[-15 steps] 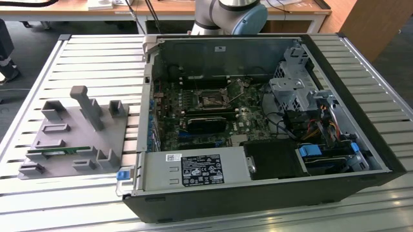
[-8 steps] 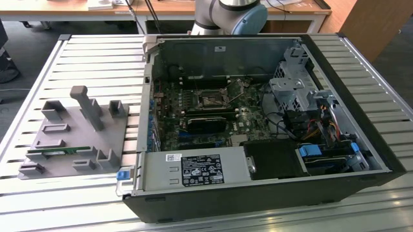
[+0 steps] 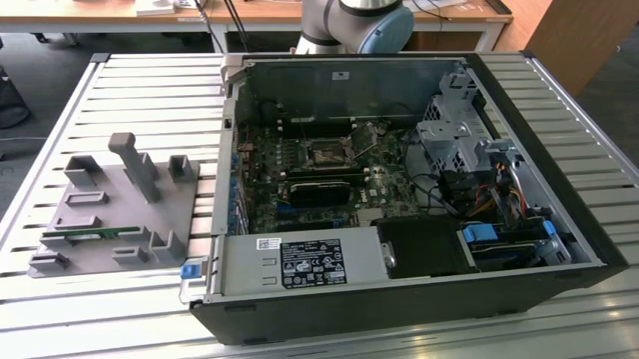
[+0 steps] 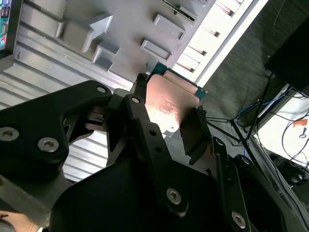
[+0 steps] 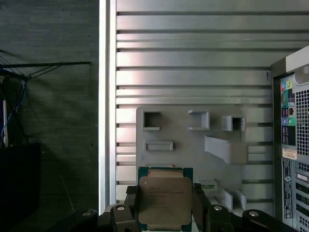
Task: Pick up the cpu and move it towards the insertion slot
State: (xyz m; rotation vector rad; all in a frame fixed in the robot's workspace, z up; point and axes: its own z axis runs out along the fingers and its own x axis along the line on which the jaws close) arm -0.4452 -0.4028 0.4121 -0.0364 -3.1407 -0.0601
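The cpu (image 5: 165, 200) is a flat square chip with a silver top and a green rim. My gripper (image 5: 165, 209) is shut on it, with a black finger pressing on each of two opposite edges. In the second wrist view the cpu (image 4: 171, 101) sits between the same fingers of the gripper (image 4: 169, 110), high above the grey fixture plate (image 4: 120, 38). The insertion slot (image 3: 325, 155) is a dark square socket with a metal frame, on the motherboard inside the open computer case (image 3: 399, 314).
The grey fixture plate (image 3: 100, 217) with upright holders lies on the slatted table (image 3: 150, 90) at the exterior view's left, and a green memory stick (image 3: 90, 233) rests in it. A long black block (image 3: 319, 191) sits by the socket. The arm's base (image 3: 360, 22) stands behind the case.
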